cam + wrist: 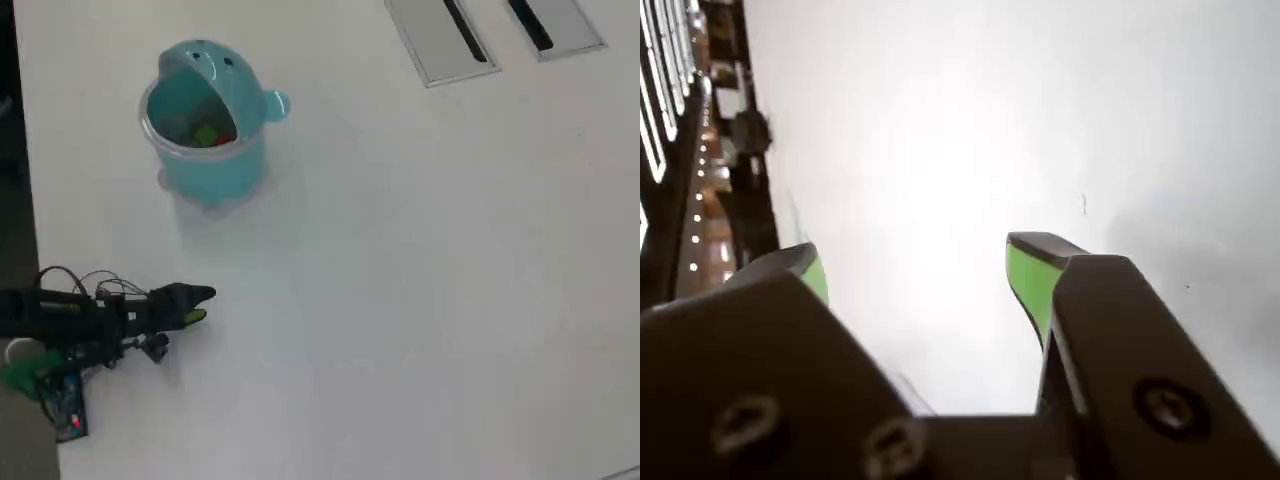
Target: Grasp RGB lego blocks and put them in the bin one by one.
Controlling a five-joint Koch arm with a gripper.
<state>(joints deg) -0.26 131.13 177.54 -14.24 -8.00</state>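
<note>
In the overhead view the teal bin (205,160) stands at the upper left of the white table, its domed lid tipped back. Inside it lie a yellow-green lego block (207,134) and a red lego block (227,139). My gripper (203,305) hovers low at the left, well below the bin in the picture and apart from it. The wrist view shows the gripper (915,250) partly open, its green-padded fingers (1030,275) a little apart. Only bare white table lies between them.
Two grey slotted panels (440,35) (555,22) sit at the table's top right. The arm's cables and a small circuit board (66,415) lie by the dark left table edge (18,200). Dark equipment with small lights (700,170) fills the wrist view's left side.
</note>
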